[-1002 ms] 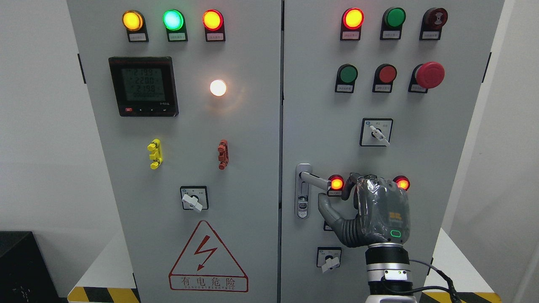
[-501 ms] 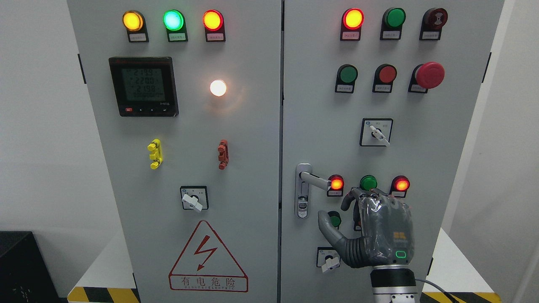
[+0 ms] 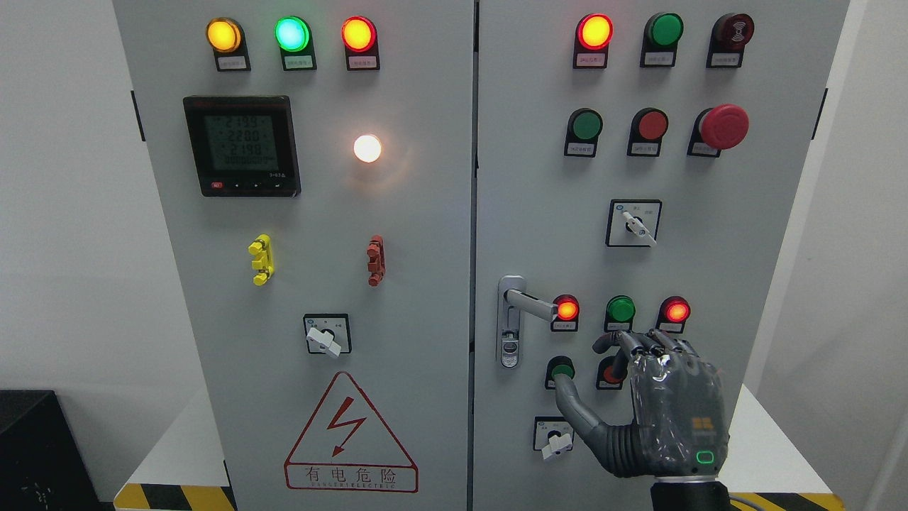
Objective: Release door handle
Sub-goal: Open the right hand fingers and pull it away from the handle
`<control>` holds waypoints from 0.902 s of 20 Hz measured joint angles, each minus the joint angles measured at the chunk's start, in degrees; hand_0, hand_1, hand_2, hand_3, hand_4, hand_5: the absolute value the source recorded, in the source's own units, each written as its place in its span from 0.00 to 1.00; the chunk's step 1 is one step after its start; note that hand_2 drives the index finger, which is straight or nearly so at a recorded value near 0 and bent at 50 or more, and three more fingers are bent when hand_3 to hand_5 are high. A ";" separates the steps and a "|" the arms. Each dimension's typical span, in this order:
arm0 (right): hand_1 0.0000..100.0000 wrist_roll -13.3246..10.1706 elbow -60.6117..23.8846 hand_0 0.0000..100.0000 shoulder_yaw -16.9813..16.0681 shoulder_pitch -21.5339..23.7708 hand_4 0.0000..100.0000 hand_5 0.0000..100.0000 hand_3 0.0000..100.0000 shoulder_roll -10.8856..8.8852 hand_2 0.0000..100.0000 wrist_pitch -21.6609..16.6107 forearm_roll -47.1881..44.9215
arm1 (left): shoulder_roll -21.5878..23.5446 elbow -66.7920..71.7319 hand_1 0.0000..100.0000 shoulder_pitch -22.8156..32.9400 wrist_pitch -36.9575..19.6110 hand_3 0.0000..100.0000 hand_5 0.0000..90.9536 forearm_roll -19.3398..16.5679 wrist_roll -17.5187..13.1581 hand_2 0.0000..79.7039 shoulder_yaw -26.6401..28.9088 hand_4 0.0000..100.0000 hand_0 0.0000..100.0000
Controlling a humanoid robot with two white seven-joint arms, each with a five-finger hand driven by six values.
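The silver door handle [image 3: 528, 303] sticks out to the right from its lock plate [image 3: 510, 323] at the left edge of the cabinet's right door [image 3: 539, 199]. My right hand [image 3: 660, 411], dark grey under a clear cover, hangs below and to the right of the handle, clear of it. Its fingers [image 3: 642, 345] are loosely bent and its thumb [image 3: 571, 401] is spread to the left; it holds nothing. My left hand is out of sight.
Around the hand are lit red lamps [image 3: 567, 309] [image 3: 677, 311], a green button [image 3: 621, 309], a lower green button [image 3: 562, 370] and a rotary switch [image 3: 555, 441]. A red emergency stop [image 3: 723, 126] sits higher up. The left door [image 3: 425, 213] carries a meter [image 3: 241, 145] and a warning triangle [image 3: 349, 433].
My right hand has moved to the right, away from the handle. The green button and the lower buttons it covered have come into view.
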 measured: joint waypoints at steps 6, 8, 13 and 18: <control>0.34 -0.02 -1.10 0.25 -4.35 1.36 0.17 0.08 0.20 -0.05 0.19 -6.85 -3.62 | 0.00 0.00 0.00 0.00 0.16 0.11 0.00 0.00 0.00 0.06 0.00 0.01 0.00; 0.34 -0.03 -1.33 0.26 -5.70 1.59 0.10 0.03 0.11 -0.07 0.15 -7.67 -4.24 | 0.00 0.00 0.00 0.00 0.16 0.11 0.00 0.00 0.00 0.06 0.00 0.01 0.00; 0.33 -0.19 -1.75 0.28 -8.15 1.87 0.00 0.00 0.00 -0.13 0.03 -8.18 -5.44 | 0.00 0.00 0.00 0.00 0.17 0.11 0.00 0.00 0.00 0.06 0.00 0.01 0.00; 0.30 0.31 -2.03 0.29 -9.88 1.97 0.00 0.00 0.00 -0.21 0.00 -8.28 -6.74 | 0.00 0.00 0.00 0.00 0.17 0.11 0.00 0.00 0.00 0.06 0.00 0.01 0.00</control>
